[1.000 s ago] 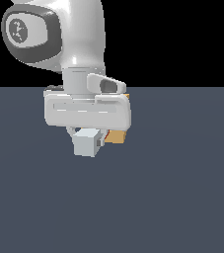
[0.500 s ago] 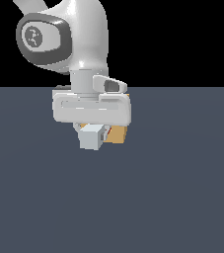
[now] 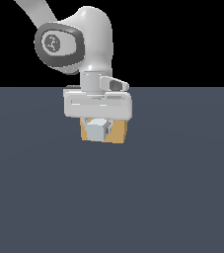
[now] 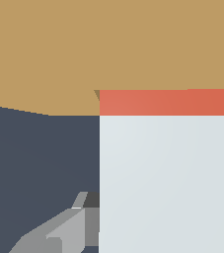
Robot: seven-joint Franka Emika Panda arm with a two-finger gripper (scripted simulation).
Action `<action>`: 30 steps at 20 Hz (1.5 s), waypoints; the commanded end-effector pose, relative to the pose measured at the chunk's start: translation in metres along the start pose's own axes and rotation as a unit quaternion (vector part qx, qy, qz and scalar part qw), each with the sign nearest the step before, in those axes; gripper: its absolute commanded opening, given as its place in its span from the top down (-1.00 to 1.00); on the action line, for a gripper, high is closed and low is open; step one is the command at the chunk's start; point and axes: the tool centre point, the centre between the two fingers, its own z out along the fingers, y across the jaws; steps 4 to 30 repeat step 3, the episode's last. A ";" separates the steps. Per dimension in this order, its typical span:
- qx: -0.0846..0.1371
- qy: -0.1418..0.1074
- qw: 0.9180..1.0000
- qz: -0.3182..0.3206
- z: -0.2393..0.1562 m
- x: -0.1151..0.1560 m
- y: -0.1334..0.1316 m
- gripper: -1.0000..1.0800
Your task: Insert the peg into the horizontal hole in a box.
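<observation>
The box (image 3: 117, 131) sits directly behind my gripper (image 3: 97, 121). The peg (image 4: 168, 168) is clamped in my 2 fingers by its pale half, red end meeting the box; it looks stiff, light, slippery (hold mid-bar).

Glossy white arm (image 3: 94, 34), dark grey joint cap (image 3: 56, 45)

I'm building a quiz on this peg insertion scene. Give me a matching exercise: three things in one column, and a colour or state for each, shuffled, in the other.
Things:
1. peg
2. box
3. end effector

Descriptions:
A. tan, directly behind the bar's red end
B. shut on the bar, hanging from the white arm
C. pale grey-white with a red-orange strip showing at the far end

Pairs: 1-C, 2-A, 3-B
</observation>
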 end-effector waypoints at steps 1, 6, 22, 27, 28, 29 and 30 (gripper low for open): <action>-0.003 0.002 1.000 -0.002 -0.002 0.009 0.002 1.00; -0.003 0.002 1.000 -0.002 -0.002 0.008 0.003 1.00; -0.003 0.002 1.000 -0.002 -0.002 0.008 0.003 1.00; -0.003 0.002 1.000 -0.002 -0.002 0.008 0.003 1.00; -0.003 0.002 1.000 -0.002 -0.002 0.008 0.003 1.00; -0.003 0.002 1.000 -0.002 -0.002 0.008 0.003 1.00; -0.003 0.002 1.000 -0.002 -0.002 0.008 0.003 1.00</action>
